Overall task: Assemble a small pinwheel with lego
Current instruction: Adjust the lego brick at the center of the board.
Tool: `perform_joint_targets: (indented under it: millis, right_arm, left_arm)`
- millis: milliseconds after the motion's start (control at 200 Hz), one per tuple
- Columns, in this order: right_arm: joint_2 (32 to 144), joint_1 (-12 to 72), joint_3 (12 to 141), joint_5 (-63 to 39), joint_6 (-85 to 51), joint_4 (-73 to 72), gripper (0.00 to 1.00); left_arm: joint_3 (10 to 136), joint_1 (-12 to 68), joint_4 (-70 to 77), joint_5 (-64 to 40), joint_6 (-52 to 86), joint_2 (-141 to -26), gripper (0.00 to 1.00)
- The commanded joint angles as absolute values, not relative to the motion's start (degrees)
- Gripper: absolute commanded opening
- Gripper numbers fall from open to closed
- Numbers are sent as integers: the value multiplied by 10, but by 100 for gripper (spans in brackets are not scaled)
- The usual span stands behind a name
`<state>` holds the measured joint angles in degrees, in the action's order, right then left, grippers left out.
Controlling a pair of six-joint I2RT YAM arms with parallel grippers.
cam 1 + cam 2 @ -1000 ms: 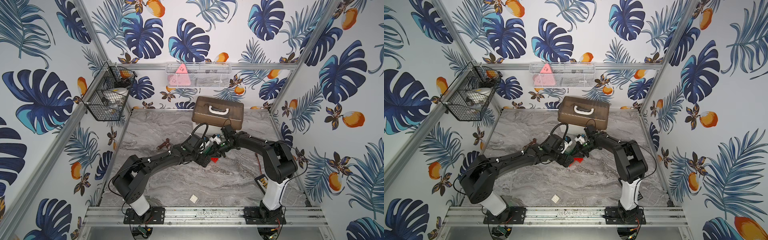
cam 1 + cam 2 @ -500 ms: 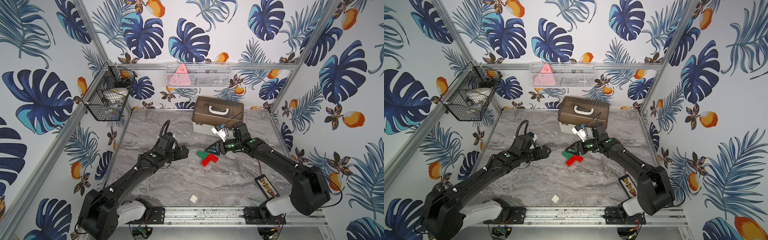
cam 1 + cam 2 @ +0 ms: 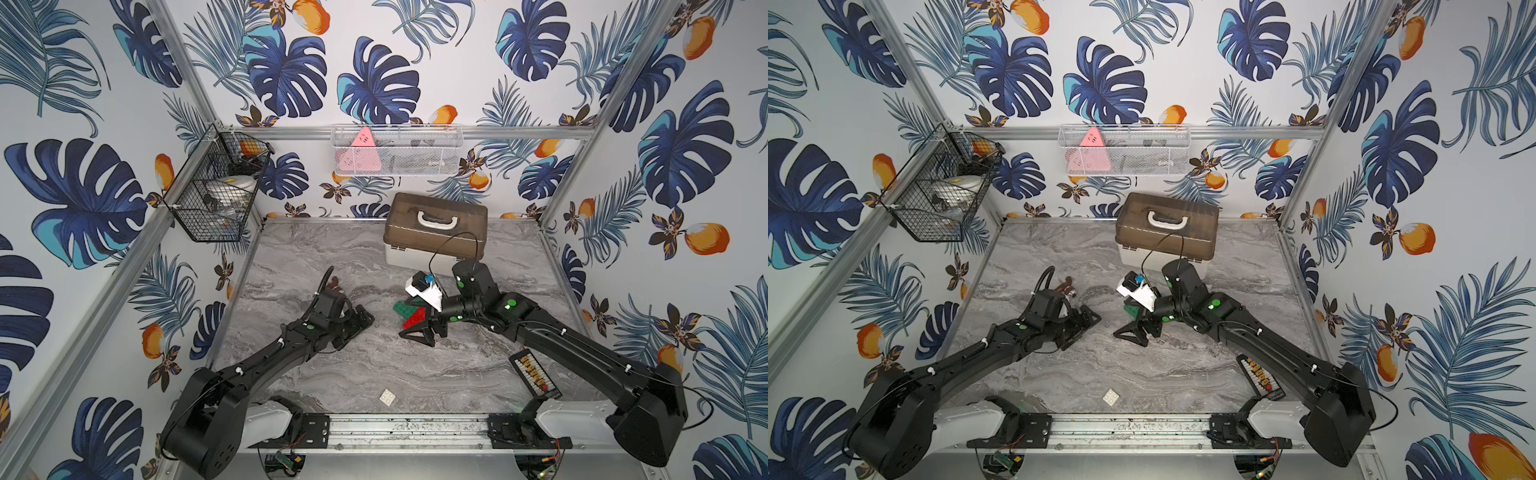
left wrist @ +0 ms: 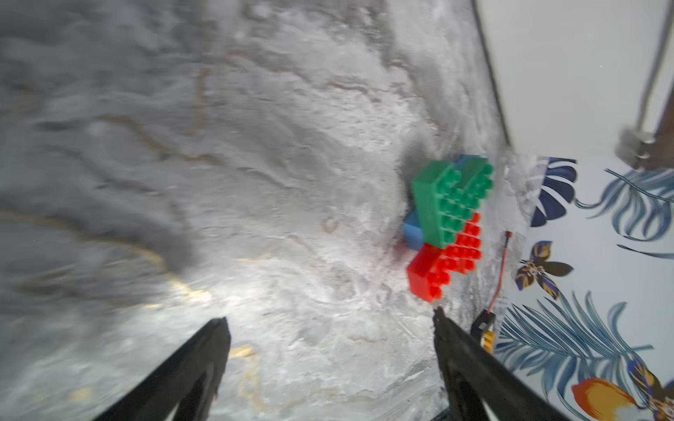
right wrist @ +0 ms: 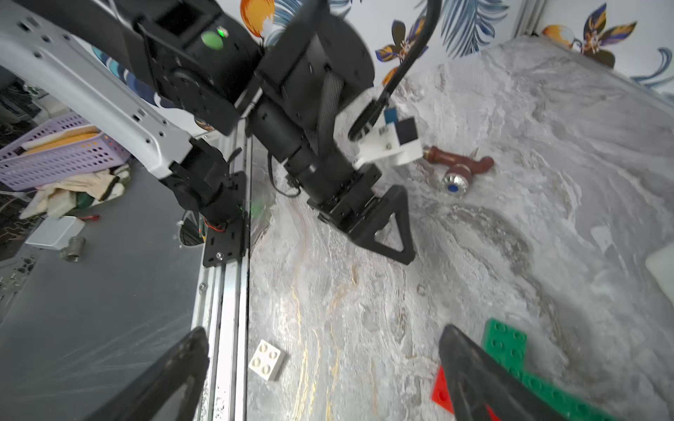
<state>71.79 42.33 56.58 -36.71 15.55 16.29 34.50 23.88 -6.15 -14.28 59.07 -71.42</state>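
The grey marbled desk is carrying all the pieces; the left claw is hanging over its left half, jaws standing wide apart with nothing between them, near the bricks but clear of them in both top views; the right claw is hovering at mid-desk, jaws likewise spread and gripping nothing, one finger showing just in front of the bricks in the right wrist view, though I cannot tell whether it is touching them.

The pinwheel, at this point a flat cluster of studded plastic bricks, is lying on the desk near the middle, just beside the right claw; two green oblongs and two red ones are sitting pressed together on top, with blue peeking out beneath at two edges; the coloured arms are therefore looking joined, as far as I can judge, though blur is hiding the seams and the outline is reading as stepped rather than as a clean cross.

The small white square studded brick is lying loose, studs up, by the metal front rail, well apart from the cluster; the centre piece is not yet fitted, so fetching it and pressing it on is looking like the main work left.
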Motion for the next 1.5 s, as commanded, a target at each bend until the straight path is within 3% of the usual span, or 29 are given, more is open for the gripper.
perform_joint_targets:
  millis: [0,100,210,260,445,580,881,1146,1241,1391,1496]
  right_arm:
    - [706,432,565,-355,167,152,100]
    - [705,443,588,-343,188,227,100]
    - [699,462,613,-317,190,287,100]
    - [691,466,613,-309,179,292,100]
    - [676,492,587,-296,165,279,100]
    - [686,539,578,-255,231,326,99]
    - [758,671,569,-173,368,381,99]
    - [849,721,585,-133,406,338,99]
    - [884,721,593,-134,437,331,97]
    - [926,721,611,-146,462,323,91]
    - [951,721,621,-148,483,329,88]
  left_arm:
    - [389,276,-26,-113,625,-765,78]
    - [435,316,-60,-87,639,-845,59]
    - [440,343,-78,-24,667,-874,30]
    - [431,349,-57,-15,678,-882,27]
    - [463,355,-28,-3,670,-961,28]
    - [509,352,-27,1,650,-1004,29]
    - [627,347,-105,13,615,-1086,31]
    - [711,343,-113,7,554,-1130,36]
    - [726,328,-121,-10,535,-1121,43]
    - [708,295,-120,-40,512,-1078,65]
    - [680,276,-121,-54,499,-1035,68]
